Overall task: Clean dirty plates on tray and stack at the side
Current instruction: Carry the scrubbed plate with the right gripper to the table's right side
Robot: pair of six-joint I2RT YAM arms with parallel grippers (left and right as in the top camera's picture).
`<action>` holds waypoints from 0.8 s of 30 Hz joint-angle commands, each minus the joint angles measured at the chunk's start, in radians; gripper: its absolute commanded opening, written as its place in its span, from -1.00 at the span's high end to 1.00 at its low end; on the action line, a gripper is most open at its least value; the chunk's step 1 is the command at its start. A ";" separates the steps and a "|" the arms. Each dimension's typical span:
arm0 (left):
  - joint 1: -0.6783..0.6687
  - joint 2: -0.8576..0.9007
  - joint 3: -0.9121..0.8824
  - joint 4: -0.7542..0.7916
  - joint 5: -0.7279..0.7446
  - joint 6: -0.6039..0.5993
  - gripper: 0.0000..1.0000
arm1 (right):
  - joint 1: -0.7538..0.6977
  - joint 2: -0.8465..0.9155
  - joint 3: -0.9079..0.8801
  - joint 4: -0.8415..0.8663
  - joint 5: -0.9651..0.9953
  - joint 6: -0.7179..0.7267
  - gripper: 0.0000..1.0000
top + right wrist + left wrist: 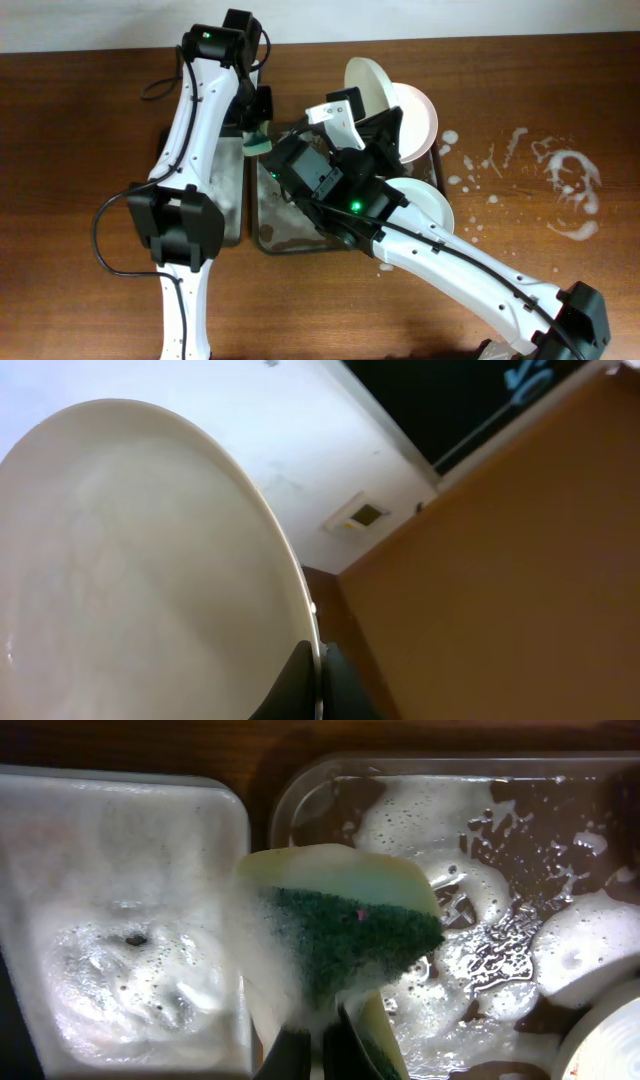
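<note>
The held plate (140,560) is glossy, off-white and clean-looking. It stands tilted on edge, with its rim pinched tight in the right gripper (318,690) above the tray (272,236). A second plate (418,118) sits just behind that gripper and a third plate (428,205) beside its arm, both at the tray's edge and perhaps leaning on the rim. The left gripper (315,1056) is clamped on a foamy green sponge (340,935) over the soapy tray's other rim.

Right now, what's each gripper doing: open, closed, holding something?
Left gripper: closed on the green sponge.
Right gripper: closed on the rim of a white plate.
</note>
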 commanded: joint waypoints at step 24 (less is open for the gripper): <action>-0.006 0.002 0.012 0.007 0.012 0.012 0.99 | -0.606 -0.128 0.009 -0.222 -1.273 0.266 0.92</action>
